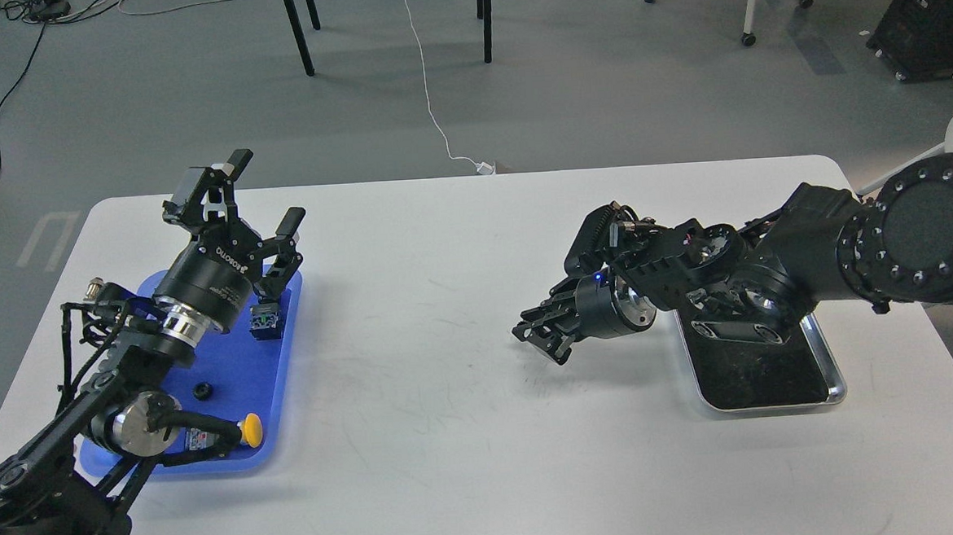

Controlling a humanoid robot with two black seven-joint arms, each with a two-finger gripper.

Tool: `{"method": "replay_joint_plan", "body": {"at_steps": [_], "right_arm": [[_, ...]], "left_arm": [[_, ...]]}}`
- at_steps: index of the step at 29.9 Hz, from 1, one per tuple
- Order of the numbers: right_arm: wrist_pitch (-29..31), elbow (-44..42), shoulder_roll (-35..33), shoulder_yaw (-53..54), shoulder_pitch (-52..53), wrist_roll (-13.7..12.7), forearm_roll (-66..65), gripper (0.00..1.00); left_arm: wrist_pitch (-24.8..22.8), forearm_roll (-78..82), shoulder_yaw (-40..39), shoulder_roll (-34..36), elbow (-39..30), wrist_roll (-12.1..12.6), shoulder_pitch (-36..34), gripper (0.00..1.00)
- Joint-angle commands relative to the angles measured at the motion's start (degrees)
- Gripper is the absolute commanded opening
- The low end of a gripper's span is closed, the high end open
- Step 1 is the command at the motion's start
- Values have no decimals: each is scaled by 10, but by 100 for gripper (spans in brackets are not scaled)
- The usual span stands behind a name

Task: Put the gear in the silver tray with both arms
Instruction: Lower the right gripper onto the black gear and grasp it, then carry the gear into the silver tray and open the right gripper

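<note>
Our left gripper (265,193) has its two fingers spread wide apart with nothing between them; it is raised above the far end of the blue tray (229,370), just over a small blue-and-green block (266,321) that sits on that tray. Nearer to us on the same tray lie a small black gear (201,389) and a yellow-capped part (251,429), both apart from the fingers. Our right gripper (539,335) points left, low over the bare white table (452,432), just to the left of the silver tray (832,367); it shows dark, with its fingers nearly shut, and we cannot tell what, if anything, they pinch. The right arm's wrist and forearm cross above the silver tray, whose dark bottom holds nothing we can make out.
</note>
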Motion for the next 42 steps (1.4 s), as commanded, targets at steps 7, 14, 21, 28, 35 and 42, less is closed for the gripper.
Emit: {"method": "replay_joint_plan", "body": {"at_steps": [7,14,21,28,35,42], "right_arm": [[6,90,-121,-39,94,0,-55,18],[7,85,-253,-72,77,0,-101,19],[9,30,-303,-76,-2,0,-99,20],[9,-20,-295,-50,-55,0,-93,21],[9,-54,-268,-27,-83,0,-92,26],[7,-63,-258,-6,-98,0,-86,57]], "left_arm": [[-2,0,3,-3,-2,2,-1,98],[-2,0,8,0,-17,3,-3,98],[-2,1,11,-4,-18,4,-3,98],[-2,1,11,-4,-19,4,-3,98],[-2,1,11,-4,-19,3,-2,98],[-2,1,11,4,-21,2,0,98]]}}
